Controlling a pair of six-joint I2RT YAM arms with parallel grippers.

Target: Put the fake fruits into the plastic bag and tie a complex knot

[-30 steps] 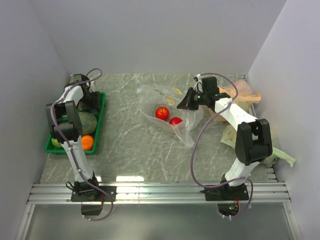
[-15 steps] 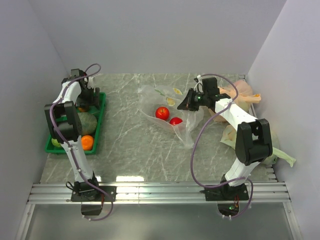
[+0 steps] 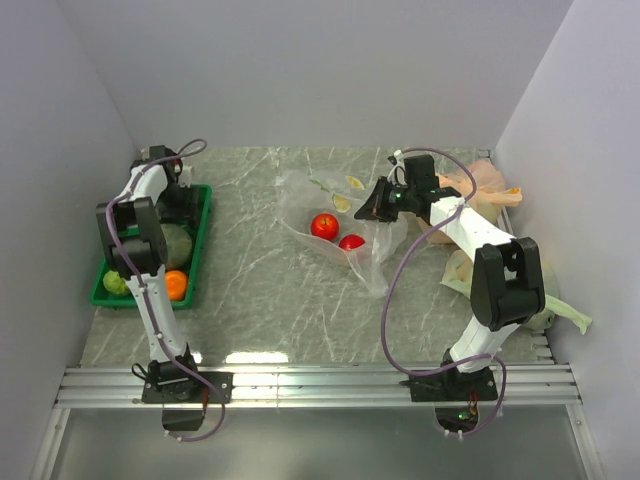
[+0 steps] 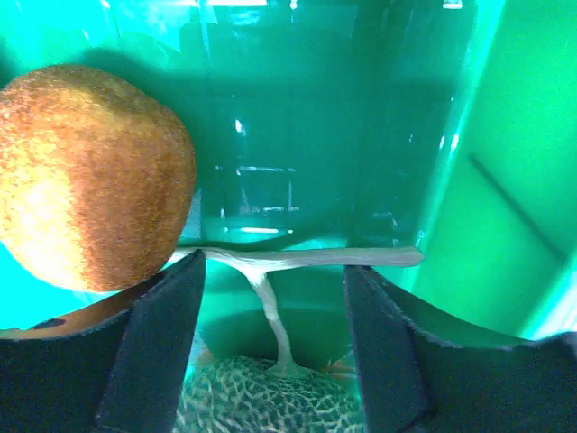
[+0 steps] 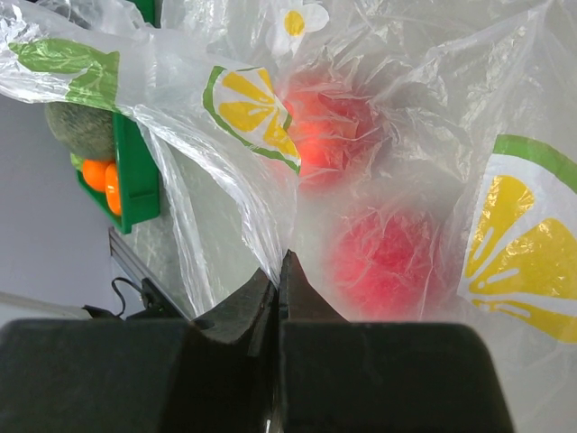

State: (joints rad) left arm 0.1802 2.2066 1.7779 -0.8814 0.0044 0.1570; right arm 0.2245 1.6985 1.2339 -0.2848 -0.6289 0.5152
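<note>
Top external: desk point(image 3: 270, 290) w/ plastic bag point(image 3: 368, 262) at 1 o'clock of centre, green tray point(image 3: 205, 215) at 9; right gripper point(image 3: 368, 208) clenched on bag film, 2 o'clock edge; left gripper point(image 4: 270, 271) released, over tray's far end; netted melon point(image 3: 177, 245), orange ball point(image 3: 175, 285), lt-green ball point(image 3: 114, 283) in tray; two red balls point(image 3: 323, 226) inside bag.

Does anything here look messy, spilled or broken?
Nothing is spilled or broken. The only untidy spot is at the right: an orange bag and a pale green bag lie crumpled, right of the clear bag.
</note>
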